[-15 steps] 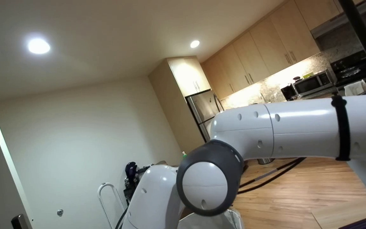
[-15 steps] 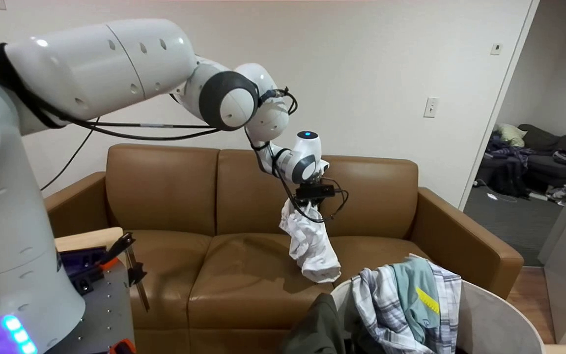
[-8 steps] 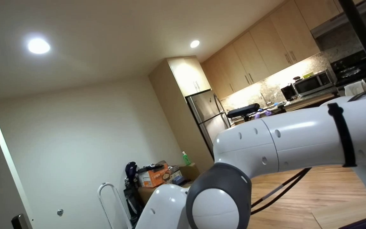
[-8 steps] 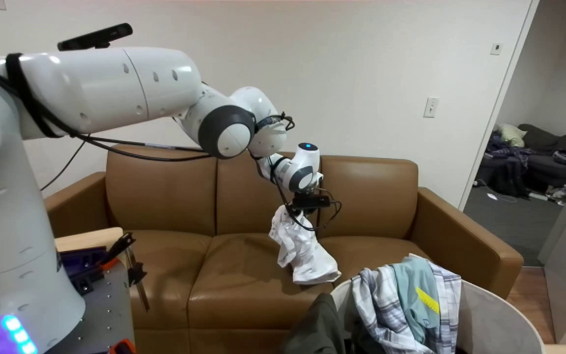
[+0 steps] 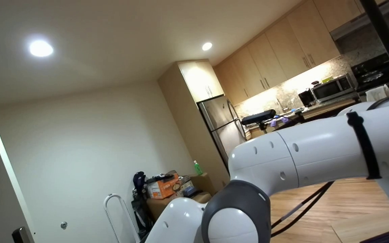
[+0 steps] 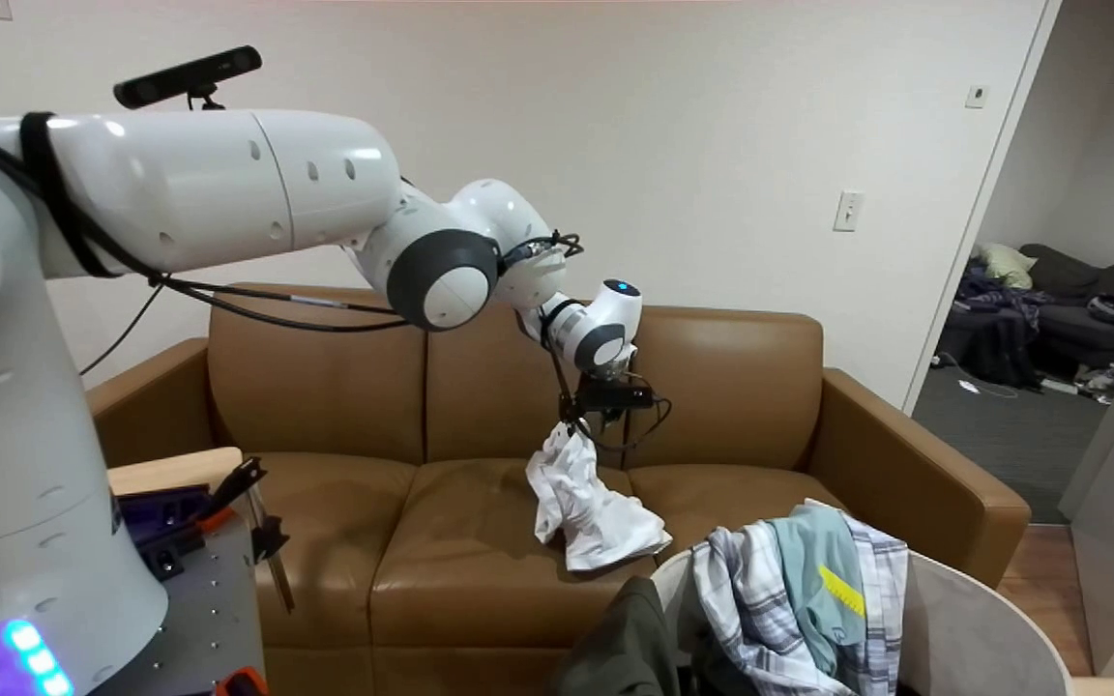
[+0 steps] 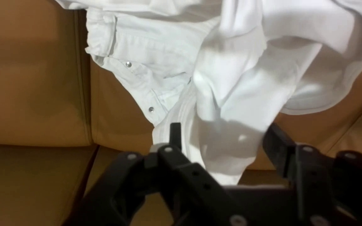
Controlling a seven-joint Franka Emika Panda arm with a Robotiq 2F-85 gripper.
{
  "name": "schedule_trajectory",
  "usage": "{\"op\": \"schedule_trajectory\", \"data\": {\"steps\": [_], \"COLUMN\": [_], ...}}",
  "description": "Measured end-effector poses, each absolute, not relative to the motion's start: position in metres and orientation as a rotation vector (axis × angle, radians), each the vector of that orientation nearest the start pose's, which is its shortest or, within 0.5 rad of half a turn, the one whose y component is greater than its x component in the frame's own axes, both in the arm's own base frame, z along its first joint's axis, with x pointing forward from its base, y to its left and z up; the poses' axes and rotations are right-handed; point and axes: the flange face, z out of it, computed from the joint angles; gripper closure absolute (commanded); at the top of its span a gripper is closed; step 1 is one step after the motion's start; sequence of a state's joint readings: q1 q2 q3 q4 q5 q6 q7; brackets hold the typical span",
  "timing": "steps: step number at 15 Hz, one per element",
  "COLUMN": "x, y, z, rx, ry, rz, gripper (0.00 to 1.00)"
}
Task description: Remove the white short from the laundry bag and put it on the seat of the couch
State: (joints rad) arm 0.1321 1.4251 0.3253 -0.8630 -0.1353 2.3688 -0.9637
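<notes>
The white short (image 6: 600,522) rests crumpled on the middle seat of the brown couch (image 6: 460,551), its upper part bunched up towards my gripper (image 6: 596,421). In the wrist view, the fingers (image 7: 175,135) stand well apart, and the white short (image 7: 231,94) rises loosely between and beyond them. Neither side appears to pinch the cloth. Two metal snaps show on its waistband. The laundry bag (image 6: 978,619) stands in front of the couch at the lower right of an exterior view, with its lower part cut off by the frame.
A plaid shirt (image 6: 760,599), a teal garment (image 6: 818,570) and a dark olive garment (image 6: 620,648) hang over the bag's rim. Behind the gripper rises the couch backrest (image 6: 721,387). A metal robot stand (image 6: 199,619) with a clamp is at the lower left.
The arm has come down and the wrist has tilted. The jaws have opened from around the cloth. The white short has sunk from hanging to a heap on the seat.
</notes>
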Motion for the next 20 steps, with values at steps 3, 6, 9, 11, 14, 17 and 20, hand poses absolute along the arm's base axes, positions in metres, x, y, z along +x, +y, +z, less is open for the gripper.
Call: {"op": "schedule_trajectory", "data": {"steps": [3, 6, 9, 11, 14, 17, 20], "x": [0.736, 0.738, 0.746, 0.756, 0.772, 0.775, 0.769], "y": [0.232, 0.226, 0.222, 0.209, 0.173, 0.143, 0.126], "z": [0.043, 0.064, 0.086, 0.109, 0.161, 0.194, 0.202], "rx": [-2.355, -2.332, -2.351, -2.386, -2.454, -2.512, -2.57], "ry": [-1.75, -1.767, -1.784, -1.792, -1.782, -1.764, -1.751], "rz": [-0.111, -0.019, -0.033, -0.057, -0.113, -0.17, -0.226], "gripper": [0.0, 0.0, 0.0, 0.0, 0.0, 0.0, 0.0]}}
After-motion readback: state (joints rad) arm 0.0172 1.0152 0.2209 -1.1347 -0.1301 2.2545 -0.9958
